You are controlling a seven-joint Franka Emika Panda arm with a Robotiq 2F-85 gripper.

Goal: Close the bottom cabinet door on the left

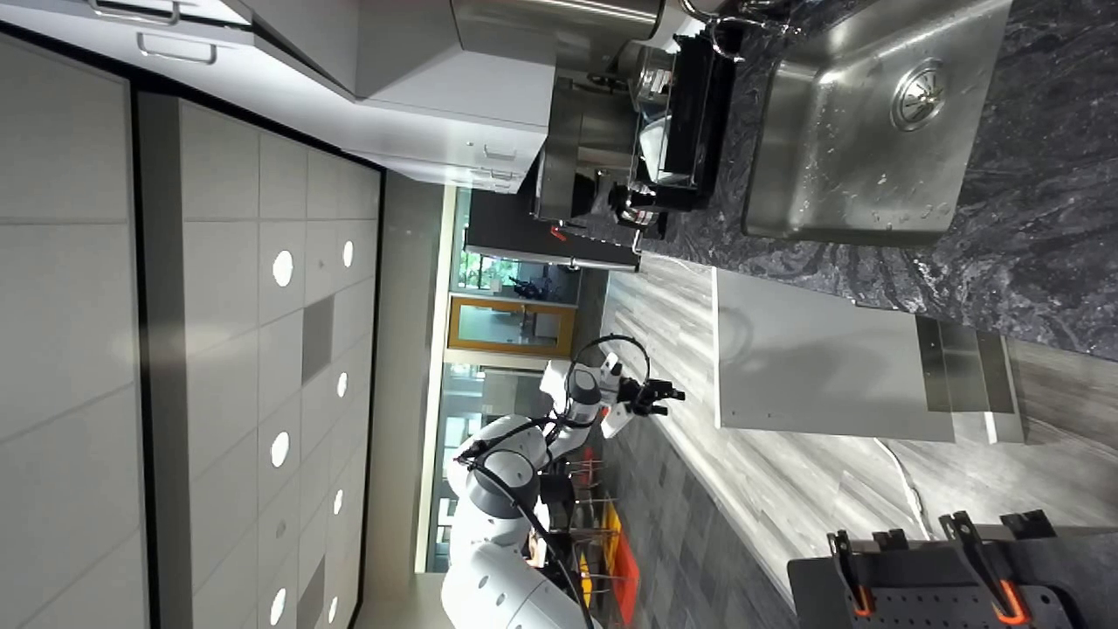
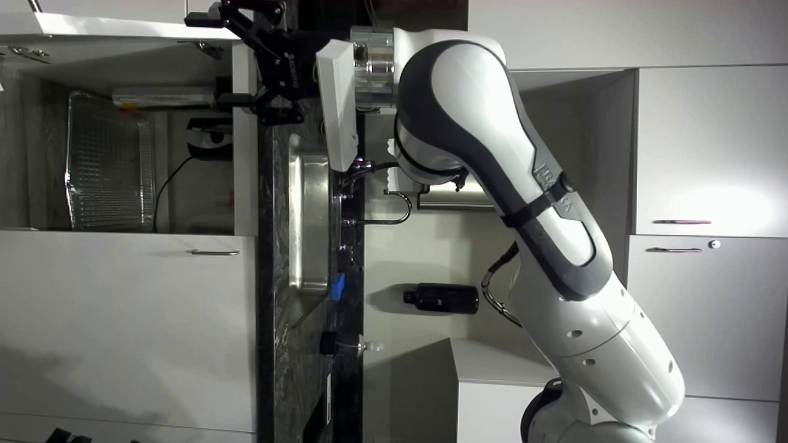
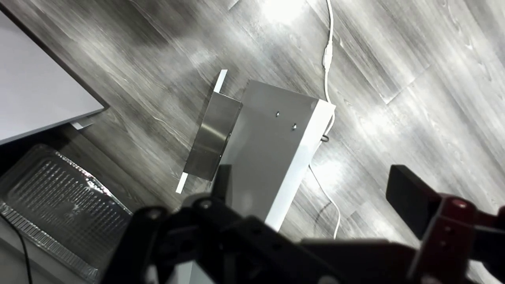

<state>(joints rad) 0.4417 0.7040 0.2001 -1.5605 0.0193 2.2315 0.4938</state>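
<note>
Here is the claw [image 2: 212,61], pointing down on the left of the counter, its two dark fingers [image 3: 406,193] spread wide! And look at the wrist view: the bottom cabinet door [image 3: 272,146] lies across the gap between those fingers — whether either one touches it, we cannot tell. The white arm [image 2: 535,178] reaches in from the right.

The door itself is wide open, swung out from the left cabinet [image 2: 245,172] toward the near side, its grey inner face turned right, small screws [image 3: 294,126] showing in it. At its foot, a steel panel [image 1: 956,362]! Into the cabinet we go: a shiny ribbed tray [image 2: 111,163] and a small black device [image 2: 209,138] with a thin cord. Just to the right, a closed lower door [image 2: 123,332] sits flush, bar handle [image 2: 214,252] and all.

Up top, dark mottled countertop [image 1: 1039,148] surrounds the steel sink [image 1: 847,175], faucet [image 2: 375,221] on its far side, a blue block [image 2: 337,287] by its far right corner. Down on the wood-grain floor [image 3: 378,51], a white cord [image 3: 328,59] runs past the door — and there are black clamps [image 1: 983,559] with orange tips, on the near side.
</note>
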